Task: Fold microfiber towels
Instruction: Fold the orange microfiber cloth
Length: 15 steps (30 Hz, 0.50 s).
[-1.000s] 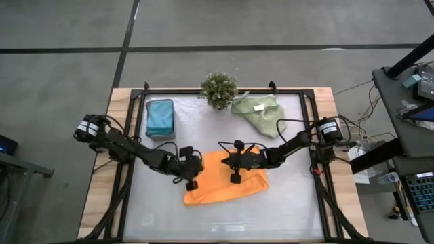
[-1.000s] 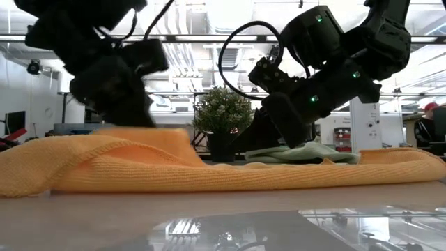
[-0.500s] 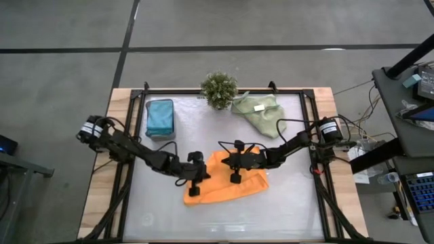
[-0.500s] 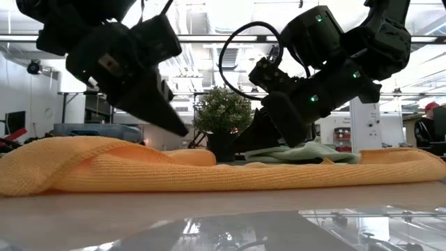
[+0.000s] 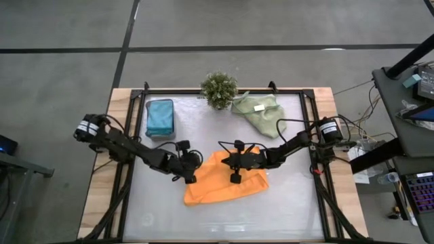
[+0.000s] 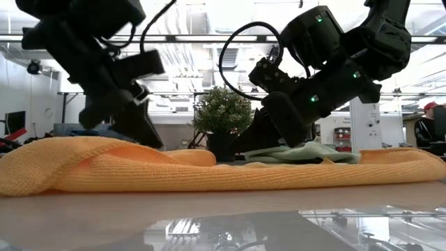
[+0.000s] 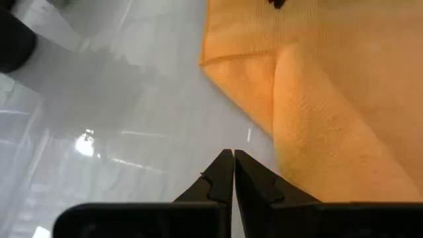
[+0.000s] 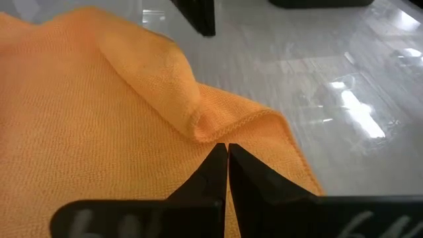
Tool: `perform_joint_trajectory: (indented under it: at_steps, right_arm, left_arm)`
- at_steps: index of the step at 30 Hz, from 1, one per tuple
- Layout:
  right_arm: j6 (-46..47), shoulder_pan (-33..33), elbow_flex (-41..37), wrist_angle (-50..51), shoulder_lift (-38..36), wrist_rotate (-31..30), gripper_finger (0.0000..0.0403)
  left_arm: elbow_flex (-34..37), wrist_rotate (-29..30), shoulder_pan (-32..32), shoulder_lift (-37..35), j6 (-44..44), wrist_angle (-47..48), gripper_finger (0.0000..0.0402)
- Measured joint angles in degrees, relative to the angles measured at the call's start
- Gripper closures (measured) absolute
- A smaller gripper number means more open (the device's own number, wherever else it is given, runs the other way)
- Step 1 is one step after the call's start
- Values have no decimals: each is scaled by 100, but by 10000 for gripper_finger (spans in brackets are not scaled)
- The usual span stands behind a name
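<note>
The orange towel (image 5: 227, 181) lies on the table's middle, doubled over, with a folded flap along its left side (image 7: 317, 112). My left gripper (image 7: 233, 155) is shut and hovers over bare table just off the towel's left edge (image 5: 190, 177); I see no touch. My right gripper (image 8: 227, 147) is shut at the towel's far corner (image 5: 219, 160). A folded teal towel (image 5: 160, 116) lies at the far left. A crumpled sage-green towel with a white tag (image 5: 258, 112) lies at the far right. My right gripper sets its shut fingertips down on the orange towel's upper layer, just behind the hemmed fold edge (image 8: 228, 127) near the far corner. It slants down from the table's right. The towel lies flat on the table under it.
A small bushy plant (image 5: 219, 89) stands at the far edge between the teal and green towels. A black frame runs along the table's sides (image 5: 129, 163). Bare table shows in front of the orange towel (image 5: 224, 217).
My left gripper swung right over the towel's left part while tipping and rolling its wrist, then came back left to the towel's edge. The raised left flap of the orange towel has sunk flatter. My right gripper kept still.
</note>
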<state>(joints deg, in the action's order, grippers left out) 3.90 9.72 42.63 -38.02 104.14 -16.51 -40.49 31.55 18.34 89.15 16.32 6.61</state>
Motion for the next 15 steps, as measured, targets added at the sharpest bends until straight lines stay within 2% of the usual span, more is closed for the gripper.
perform_joint_trajectory:
  at_steps: [4,10,15]
  right_arm:
    - [-2,0,0,-9,0,0,394]
    - [-2,2,0,-5,0,0,394]
    - [-2,0,0,-3,0,0,394]
  left_arm:
    - [-9,-223,-1,206,133,-145,401]
    - [-26,-1477,1,351,-248,-1328,401]
    - [-26,-1891,3,351,-321,-1712,401]
